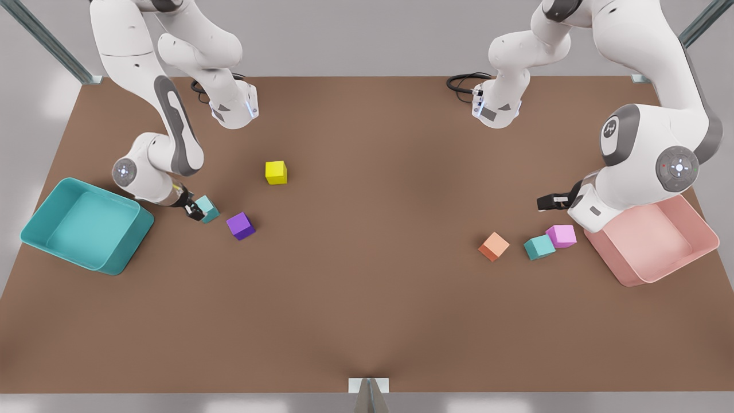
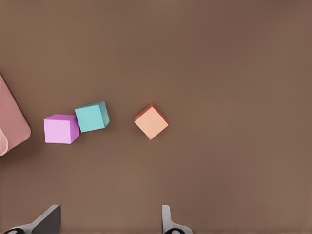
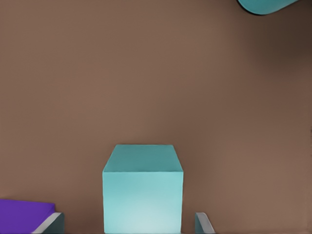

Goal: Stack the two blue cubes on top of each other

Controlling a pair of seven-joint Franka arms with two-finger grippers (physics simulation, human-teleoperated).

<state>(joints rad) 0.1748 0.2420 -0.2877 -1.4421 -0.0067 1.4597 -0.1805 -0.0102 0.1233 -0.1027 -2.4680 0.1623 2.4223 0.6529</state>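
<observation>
My right gripper (image 1: 196, 211) sits low on the table (image 1: 367, 321) at the front view's left, its fingers (image 3: 204, 223) spread on either side of 1 blue cube (image 3: 142, 192) without pressing it. The purple cube (image 1: 241, 225) lies just beside, the teal bin (image 1: 86, 225) near, the yellow cube (image 1: 276, 172) farther off. My left gripper (image 1: 549, 201) hovers open above the table beside the pink bin. The second blue cube (image 1: 539, 247) touches the pink cube (image 1: 561, 236); the orange cube (image 1: 494, 246) rests near.
</observation>
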